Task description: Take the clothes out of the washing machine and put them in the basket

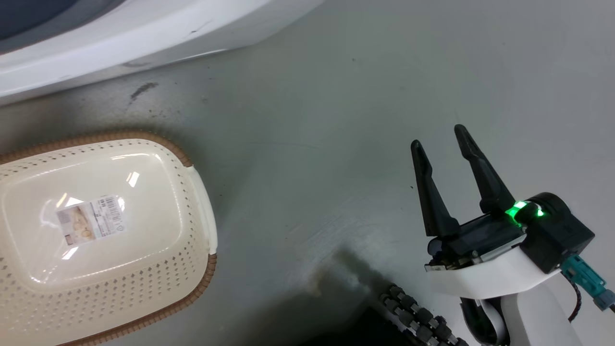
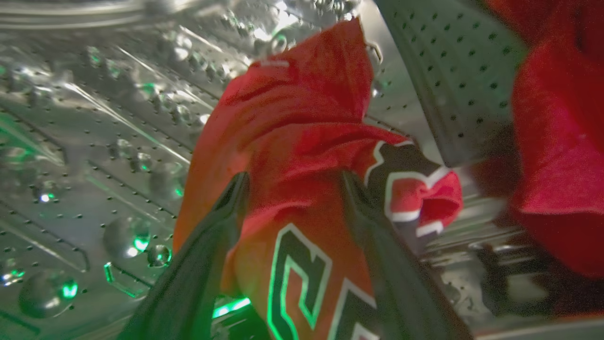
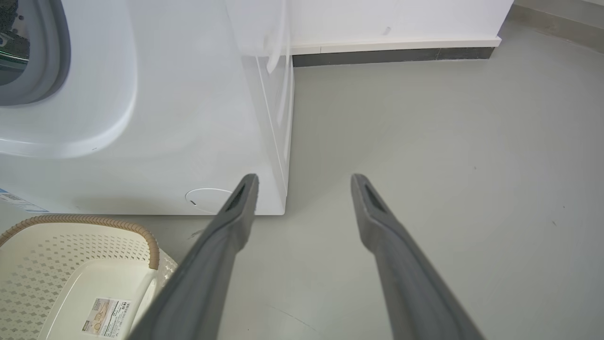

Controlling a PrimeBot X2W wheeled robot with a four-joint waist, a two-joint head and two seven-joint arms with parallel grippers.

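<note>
The left gripper (image 2: pixel 295 175) is inside the washing machine, its two fingers spread wide with the red jersey (image 2: pixel 302 141) bunched between them. They are as far apart as the idle gripper's, so I judge they have not yet clamped. The jersey runs from 6 o'clock up toward 12 in the left wrist view, against the steel drum (image 2: pixel 94 141) at 9 o'clock. A second red garment (image 2: pixel 557 141) lies at 3 o'clock.

The right gripper (image 1: pixel 438 137), at 4 o'clock in the head view, hangs spread and empty over the floor (image 1: pixel 312 120).

The basket (image 1: pixel 144 288), at 8 o'clock, holds nothing (its base label is plainly readable). The washing machine (image 1: pixel 144 29) is at 11 o'clock. So the task looks barely begun: at least two garments are in the drum and none are in the basket.
</note>
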